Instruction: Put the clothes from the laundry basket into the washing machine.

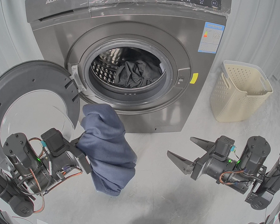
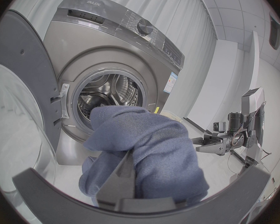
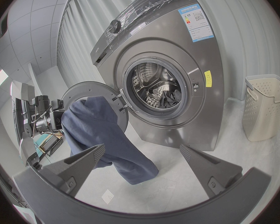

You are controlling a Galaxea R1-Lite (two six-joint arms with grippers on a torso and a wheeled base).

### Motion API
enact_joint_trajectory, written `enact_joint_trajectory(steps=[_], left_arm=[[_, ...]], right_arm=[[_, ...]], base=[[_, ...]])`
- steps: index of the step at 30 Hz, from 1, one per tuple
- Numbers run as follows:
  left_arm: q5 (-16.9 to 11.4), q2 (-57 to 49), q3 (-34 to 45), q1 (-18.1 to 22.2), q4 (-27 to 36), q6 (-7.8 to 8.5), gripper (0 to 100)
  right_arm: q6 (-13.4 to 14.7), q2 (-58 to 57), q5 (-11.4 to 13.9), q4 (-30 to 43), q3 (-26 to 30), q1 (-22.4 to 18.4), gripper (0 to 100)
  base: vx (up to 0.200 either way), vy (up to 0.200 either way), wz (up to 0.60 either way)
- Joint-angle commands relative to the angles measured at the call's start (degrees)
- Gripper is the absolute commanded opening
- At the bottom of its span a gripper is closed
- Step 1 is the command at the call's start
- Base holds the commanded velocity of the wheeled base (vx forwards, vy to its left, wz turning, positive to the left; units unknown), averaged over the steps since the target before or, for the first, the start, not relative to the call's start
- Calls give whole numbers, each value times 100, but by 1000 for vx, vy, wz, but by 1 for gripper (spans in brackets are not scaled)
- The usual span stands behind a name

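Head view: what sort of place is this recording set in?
Likely a laundry corner staged in a curtained test room: a front-loading washing machine with its door swung open, dark clothes in its drum, and a cream laundry basket on the floor beside it.

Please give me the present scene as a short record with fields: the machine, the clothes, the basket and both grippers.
washing machine: door open, swung to the left
drum: dark clothes inside
blue garment: hanging from left gripper, in front of the machine
right gripper: open, holding nothing
laundry basket: upright on floor, right of machine
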Motion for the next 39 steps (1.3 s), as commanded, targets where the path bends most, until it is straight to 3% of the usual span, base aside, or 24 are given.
enact_joint_trajectory(steps=[1,18,33,39], left_arm=[[-4,61,-11,7,1,-1,0],[5,193,50,-37,1,69,0],[22,184,129,-169,1,61,0],[5,201,235,-424,1,34,0]], right_arm=[[8,2,3,-1,8,7,100],[8,2,3,-1,60,60,100],[25,-7,-6,-1,69,298,100],[17,-50,-15,-1,87,438,100]], base=[[200,0,0],[200,0,0],[0,0,0],[200,0,0]])
